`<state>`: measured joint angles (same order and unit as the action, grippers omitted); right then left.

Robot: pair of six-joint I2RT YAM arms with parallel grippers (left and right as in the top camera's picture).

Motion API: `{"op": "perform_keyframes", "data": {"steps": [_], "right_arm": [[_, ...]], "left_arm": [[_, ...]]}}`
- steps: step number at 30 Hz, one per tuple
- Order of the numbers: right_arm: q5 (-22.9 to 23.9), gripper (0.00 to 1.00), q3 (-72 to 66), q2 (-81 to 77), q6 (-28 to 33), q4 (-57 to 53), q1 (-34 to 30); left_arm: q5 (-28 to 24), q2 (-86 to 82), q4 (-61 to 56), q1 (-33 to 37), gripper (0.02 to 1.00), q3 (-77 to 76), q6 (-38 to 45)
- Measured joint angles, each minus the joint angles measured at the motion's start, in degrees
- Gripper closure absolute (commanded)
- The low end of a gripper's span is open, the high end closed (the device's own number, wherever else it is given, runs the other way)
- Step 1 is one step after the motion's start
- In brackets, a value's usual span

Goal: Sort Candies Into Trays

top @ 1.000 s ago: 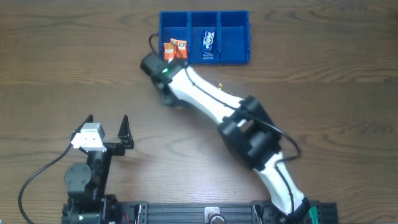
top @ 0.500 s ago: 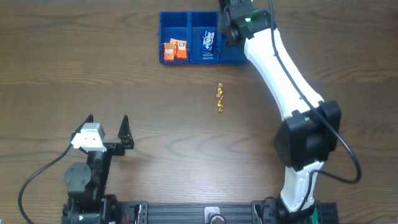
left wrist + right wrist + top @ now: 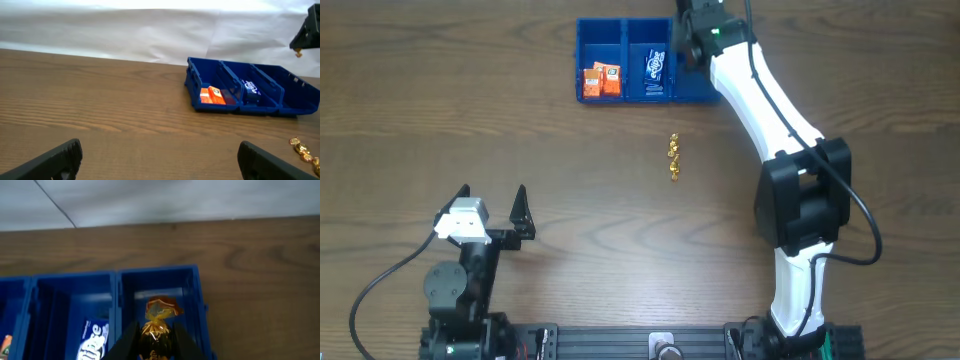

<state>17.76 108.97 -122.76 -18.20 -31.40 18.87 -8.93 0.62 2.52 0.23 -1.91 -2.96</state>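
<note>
swung across the tray (image 3: 602, 40), right gripper (image 3: 155, 329) pinches gold candy (image 3: 161, 311) lengthwise, twist outward.

Tray (image 3: 601, 40) sits far back on the table (image 3: 440, 110). Two packets (image 3: 601, 82) lie in its left compartment and a sachet (image 3: 656, 66) in the middle one. Loose candies (image 3: 673, 160) lie before the tray.

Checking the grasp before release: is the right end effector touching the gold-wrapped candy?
Touching. The right wrist view shows the gold-wrapped candy pinched by the right end effector above the blue tray.
</note>
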Motion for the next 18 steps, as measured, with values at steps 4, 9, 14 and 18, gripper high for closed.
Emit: {"op": "perform_keyframes", "data": {"steps": [4, 9, 14, 18], "right_arm": [[0.02, 0.79, -0.02, -0.09, 0.85, 2.4, 0.0], [0.22, 0.001, -0.02, -0.09, 1.31, 2.38, -0.02], [0.24, 0.001, -0.02, -0.09, 1.81, 2.12, 0.0], [0.22, 0.001, -0.02, -0.09, 1.9, -0.48, 0.0]], "left_arm": [[0.0, 0.0, 0.0, 0.0, 0.02, 0.0, 0.0], [0.0, 0.0, 0.0, 0.0, 0.023, 0.0, 0.0], [0.0, 0.0, 0.0, 0.0, 0.02, 0.0, 0.0], [0.0, 0.0, 0.0, 0.0, 0.02, 0.0, 0.0]]}}
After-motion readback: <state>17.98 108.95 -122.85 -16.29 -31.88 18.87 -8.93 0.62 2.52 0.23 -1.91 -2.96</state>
